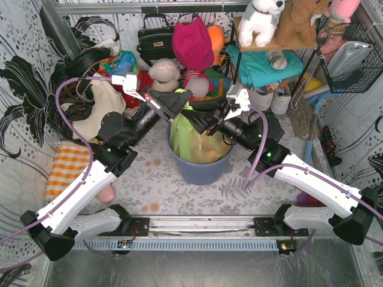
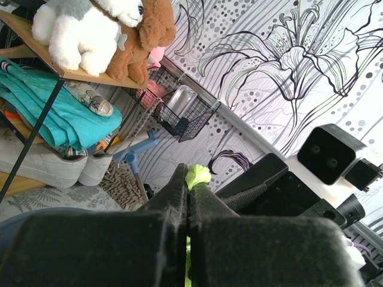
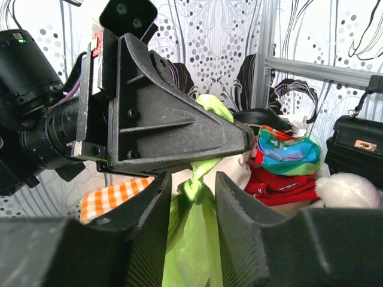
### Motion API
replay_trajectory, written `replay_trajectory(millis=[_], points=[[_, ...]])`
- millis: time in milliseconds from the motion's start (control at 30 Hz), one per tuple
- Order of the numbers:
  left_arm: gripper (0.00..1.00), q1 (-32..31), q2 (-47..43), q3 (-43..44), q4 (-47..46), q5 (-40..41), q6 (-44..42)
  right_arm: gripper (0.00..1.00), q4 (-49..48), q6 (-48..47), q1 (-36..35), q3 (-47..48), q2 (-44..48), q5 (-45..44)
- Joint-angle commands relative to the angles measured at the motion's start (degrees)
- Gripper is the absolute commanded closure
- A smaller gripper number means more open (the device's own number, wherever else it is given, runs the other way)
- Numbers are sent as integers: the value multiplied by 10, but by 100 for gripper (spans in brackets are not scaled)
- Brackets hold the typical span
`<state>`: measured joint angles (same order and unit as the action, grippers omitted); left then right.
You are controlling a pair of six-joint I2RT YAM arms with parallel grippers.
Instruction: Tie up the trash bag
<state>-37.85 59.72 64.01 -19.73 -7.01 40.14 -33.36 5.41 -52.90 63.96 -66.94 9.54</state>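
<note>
The lime-green trash bag [image 1: 192, 140] sits in the blue-grey bin [image 1: 200, 168] at mid table, tan scraps showing through. Its handle strips are twisted into a knot [image 3: 195, 179] above the bin. My left gripper [image 1: 181, 101] is shut on a strip's end; a green tip [image 2: 197, 175] pokes out between the closed fingers. My right gripper [image 3: 191, 188] is open, its fingers [image 3: 236, 209] on either side of the knot, just below the left gripper [image 3: 179, 128]. In the top view the right gripper [image 1: 204, 124] is over the bin's rim.
A cream tote [image 1: 102, 110] and an orange checked cloth [image 1: 67, 168] lie to the left. Clutter of bags and toys [image 1: 191, 45] stands behind the bin. A shelf with plush toys [image 1: 281, 24] and a wire basket [image 1: 350, 57] are at right.
</note>
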Motion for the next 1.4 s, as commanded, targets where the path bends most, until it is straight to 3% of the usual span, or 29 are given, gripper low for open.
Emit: replay_trajectory(millis=[0, 167, 433, 600, 833, 1100, 1367], points=[[100, 0, -9, 13, -19, 12, -10, 59, 25, 46, -2, 17, 30, -24], [100, 0, -6, 10, -12, 16, -11, 51, 90, 104, -3, 25, 62, -64], [100, 1, -7, 6, 11, 25, -15, 49, 269, 273, -3, 68, 73, -108], [100, 1, -9, -4, 22, 27, -15, 52, 290, 371, -3, 60, 71, -91], [100, 1, -17, -14, 29, 31, -13, 48, 286, 440, -2, 69, 47, -41], [100, 1, -21, -22, 28, 27, -9, 48, 239, 462, -3, 78, 29, -16], [100, 1, -21, -24, 25, 23, -9, 44, 251, 470, -2, 99, 9, -6]])
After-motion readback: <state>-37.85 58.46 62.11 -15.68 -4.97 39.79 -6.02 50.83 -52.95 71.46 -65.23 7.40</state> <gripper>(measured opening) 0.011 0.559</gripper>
